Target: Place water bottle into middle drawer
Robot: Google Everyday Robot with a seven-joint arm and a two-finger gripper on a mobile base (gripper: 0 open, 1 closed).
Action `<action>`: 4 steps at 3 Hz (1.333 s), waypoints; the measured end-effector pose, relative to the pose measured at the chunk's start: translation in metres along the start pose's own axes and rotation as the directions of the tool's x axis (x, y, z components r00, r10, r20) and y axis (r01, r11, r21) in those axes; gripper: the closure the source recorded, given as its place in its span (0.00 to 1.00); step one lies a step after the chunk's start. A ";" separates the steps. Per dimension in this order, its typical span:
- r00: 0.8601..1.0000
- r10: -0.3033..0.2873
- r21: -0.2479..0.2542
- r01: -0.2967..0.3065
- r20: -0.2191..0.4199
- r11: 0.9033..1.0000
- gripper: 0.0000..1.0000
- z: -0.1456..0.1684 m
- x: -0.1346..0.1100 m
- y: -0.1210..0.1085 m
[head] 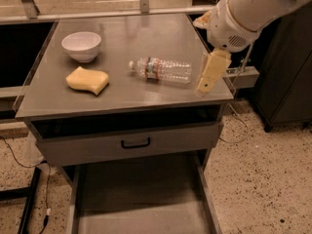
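The water bottle [161, 69] lies on its side in the middle of the grey cabinet top, white cap pointing left, red-and-green label band near the cap end. My gripper [210, 75] hangs from the white arm over the top's right edge, just right of the bottle's base and not touching it. The middle drawer [141, 194] is pulled out below, showing its flat grey floor and low side walls.
A white bowl [82, 45] and a yellow sponge [87, 79] sit on the left of the cabinet top [122, 96]. A grey drawer front with a black handle [135, 143] sits above the open drawer. A dark cabinet [287, 77] stands to the right. A cable [19, 155] lies on the floor at left.
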State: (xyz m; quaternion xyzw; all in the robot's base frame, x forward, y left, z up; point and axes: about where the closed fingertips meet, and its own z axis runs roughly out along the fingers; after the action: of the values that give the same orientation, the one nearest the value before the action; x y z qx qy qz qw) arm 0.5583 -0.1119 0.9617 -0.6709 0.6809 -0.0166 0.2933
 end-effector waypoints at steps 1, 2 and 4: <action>0.999 0.023 -0.024 -0.022 0.033 0.999 0.00 0.024 0.002 -0.018; 0.998 0.055 -0.046 -0.053 0.042 0.998 0.00 0.052 0.007 -0.029; 0.991 0.127 -0.088 -0.122 0.053 0.989 0.00 0.097 0.018 -0.046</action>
State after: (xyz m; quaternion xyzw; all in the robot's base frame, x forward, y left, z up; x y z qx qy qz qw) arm 0.6422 -0.0968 0.8936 -0.6392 0.7126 0.0502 0.2847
